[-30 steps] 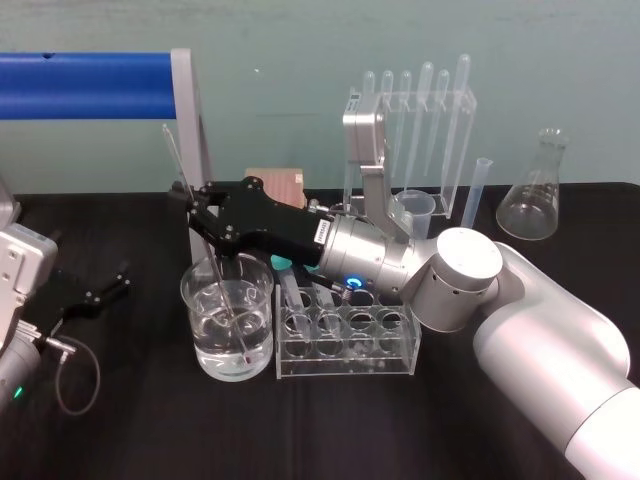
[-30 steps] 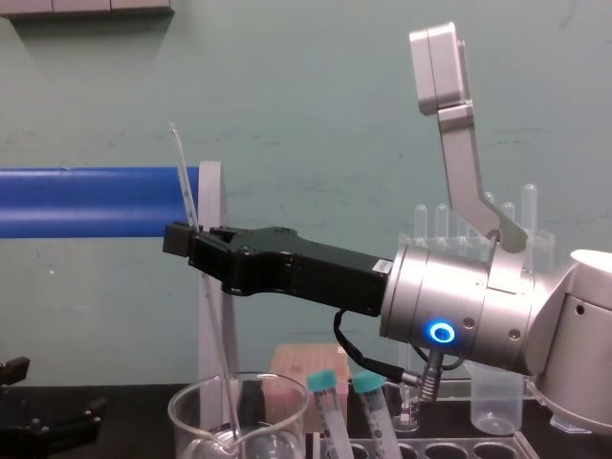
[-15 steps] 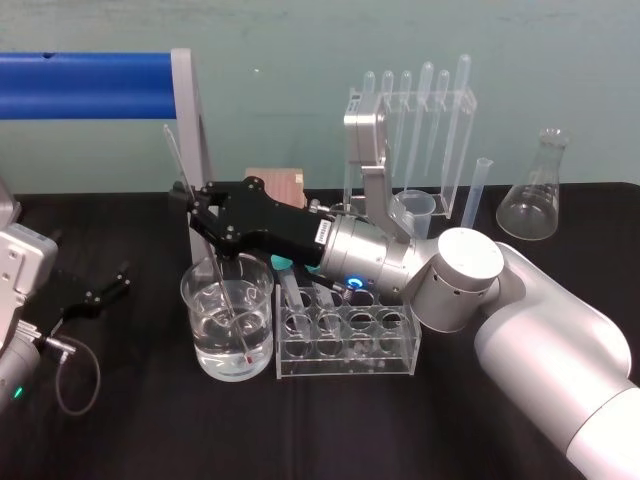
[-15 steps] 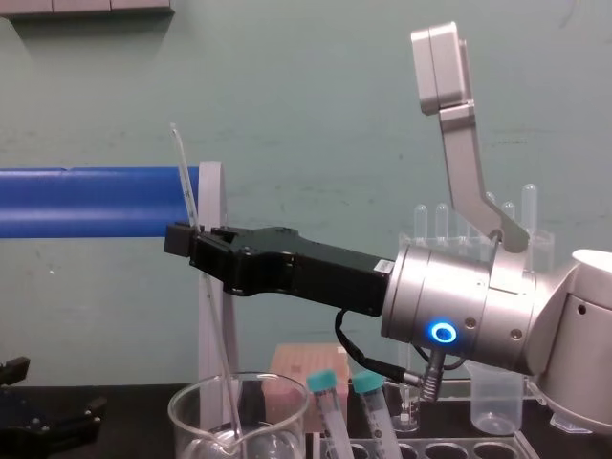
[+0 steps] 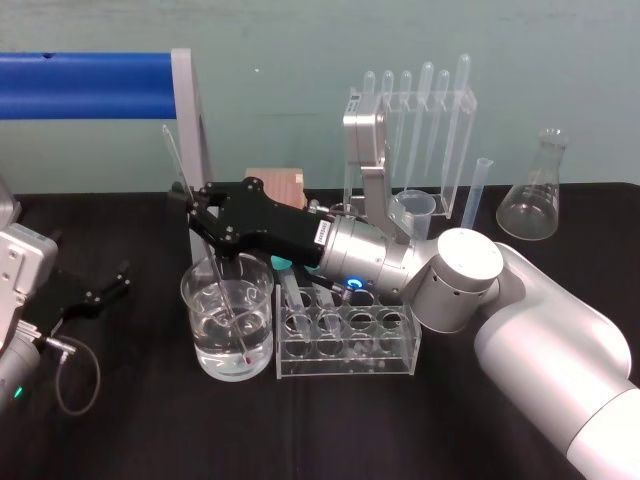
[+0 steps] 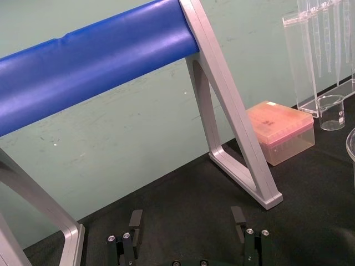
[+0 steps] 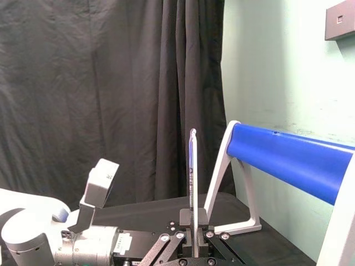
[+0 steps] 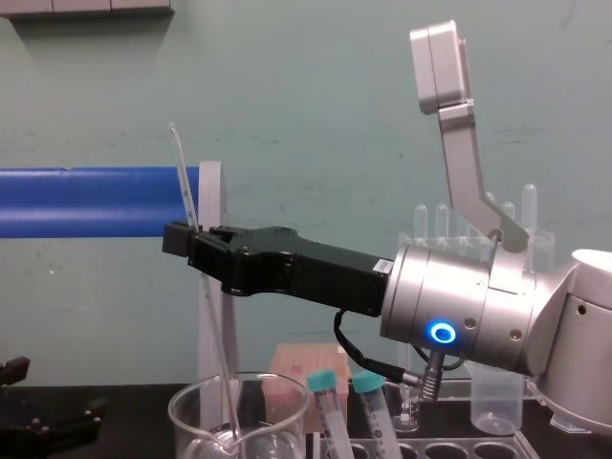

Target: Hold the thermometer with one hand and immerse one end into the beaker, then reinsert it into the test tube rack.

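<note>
Thermometer (image 7: pixel 192 172) tight in right gripper (image 5: pixel 196 212), lower end inside beaker (image 5: pixel 196 322); left gripper (image 6: pixel 186 220) idle, fingers (image 6: pixel 238 217) apart.

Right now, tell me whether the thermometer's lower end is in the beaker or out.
In. Held by the right gripper, the thermometer slants down past the beaker rim, its red tip near the bottom; left gripper parked.

I see the black desk (image 5: pixel 150 420) carrying the beaker (image 5: pixel 205 330), the test tube rack (image 5: pixel 347 364) just beside it, and a flask (image 5: pixel 530 210).
</note>
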Robot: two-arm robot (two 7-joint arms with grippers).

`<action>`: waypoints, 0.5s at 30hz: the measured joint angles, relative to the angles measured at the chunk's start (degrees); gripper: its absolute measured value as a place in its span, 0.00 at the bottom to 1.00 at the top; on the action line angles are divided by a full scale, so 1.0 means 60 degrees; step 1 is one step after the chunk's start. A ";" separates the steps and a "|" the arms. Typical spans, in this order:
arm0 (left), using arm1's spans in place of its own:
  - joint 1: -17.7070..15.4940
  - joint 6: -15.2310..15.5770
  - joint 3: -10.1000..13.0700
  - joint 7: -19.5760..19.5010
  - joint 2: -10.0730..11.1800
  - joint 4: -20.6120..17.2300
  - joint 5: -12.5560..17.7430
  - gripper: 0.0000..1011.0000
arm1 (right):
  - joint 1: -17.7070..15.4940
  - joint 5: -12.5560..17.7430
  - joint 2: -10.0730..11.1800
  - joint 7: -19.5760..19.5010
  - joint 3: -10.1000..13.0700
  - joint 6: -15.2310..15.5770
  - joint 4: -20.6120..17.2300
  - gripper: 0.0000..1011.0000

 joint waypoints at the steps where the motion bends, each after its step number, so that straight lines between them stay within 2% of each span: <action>1: 0.0000 0.0001 0.0000 0.0000 0.0001 0.0000 0.0000 1.00 | -0.0008 0.0000 0.0005 -0.0001 -0.0002 0.0001 -0.0011 0.05; 15: 0.0000 0.0000 0.0000 0.0000 0.0000 0.0000 0.0000 1.00 | -0.0064 0.0000 0.0033 -0.0041 -0.0016 0.0043 -0.0086 0.05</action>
